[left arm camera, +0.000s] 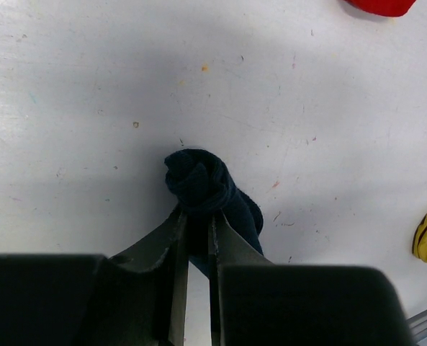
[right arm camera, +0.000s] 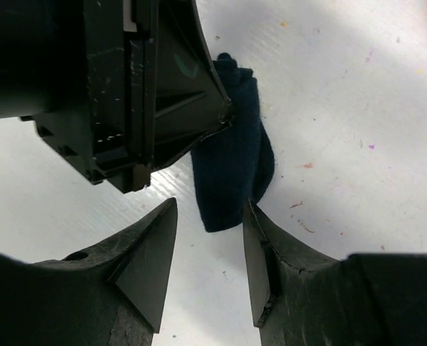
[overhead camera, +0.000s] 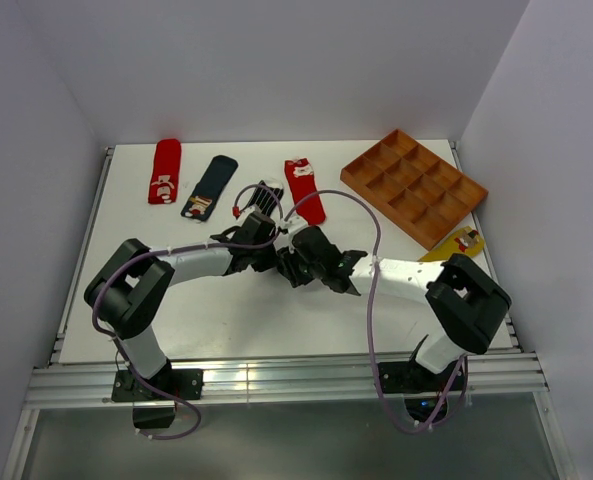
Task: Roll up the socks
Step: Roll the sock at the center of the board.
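Right gripper: I am holding its two dark fingers apart, low in view.
Navy sock: lying on the white table, near end just beyond that gap.
Left gripper: crowding the upper left, tip touching the sock's far end.

Rolled sock on table centre; 4 socks behind it; tray far right

Robot lab cell — plain white walls, aluminium rails.
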`<action>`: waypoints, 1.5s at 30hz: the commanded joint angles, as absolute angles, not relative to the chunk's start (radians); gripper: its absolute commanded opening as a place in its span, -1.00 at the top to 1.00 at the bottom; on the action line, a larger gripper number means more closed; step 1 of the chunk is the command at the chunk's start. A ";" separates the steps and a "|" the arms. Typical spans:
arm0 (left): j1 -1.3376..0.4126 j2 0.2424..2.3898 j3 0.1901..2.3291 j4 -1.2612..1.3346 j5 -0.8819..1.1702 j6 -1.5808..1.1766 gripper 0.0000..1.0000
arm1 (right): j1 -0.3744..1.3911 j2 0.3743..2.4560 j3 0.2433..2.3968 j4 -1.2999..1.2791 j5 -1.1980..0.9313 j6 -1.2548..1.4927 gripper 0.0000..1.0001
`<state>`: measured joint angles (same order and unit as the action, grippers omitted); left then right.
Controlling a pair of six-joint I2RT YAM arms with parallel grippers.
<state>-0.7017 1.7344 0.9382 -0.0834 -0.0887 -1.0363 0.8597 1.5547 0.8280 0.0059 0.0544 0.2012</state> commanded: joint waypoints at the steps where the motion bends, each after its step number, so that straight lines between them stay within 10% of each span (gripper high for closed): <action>1: -0.707 1.759 0.965 -0.123 -0.078 -1.005 0.89 | 0.887 1.577 0.822 0.074 0.109 0.146 0.01; 29: -0.707 1.744 0.973 -0.127 -0.046 -0.997 0.89 | 0.893 1.815 0.891 -0.026 0.252 0.201 0.02; 39: -0.707 1.712 0.950 -0.118 -0.067 -1.014 0.71 | 0.859 1.835 0.893 -0.066 0.183 0.239 0.95; 45: -0.692 1.671 0.894 -0.072 -0.080 -1.067 0.22 | 0.738 1.809 0.856 -0.046 -0.126 0.287 1.00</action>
<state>-0.6647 1.7386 0.9272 -0.0719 -0.1116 -1.0630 0.8291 1.7573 0.9028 0.0780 0.0357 0.2420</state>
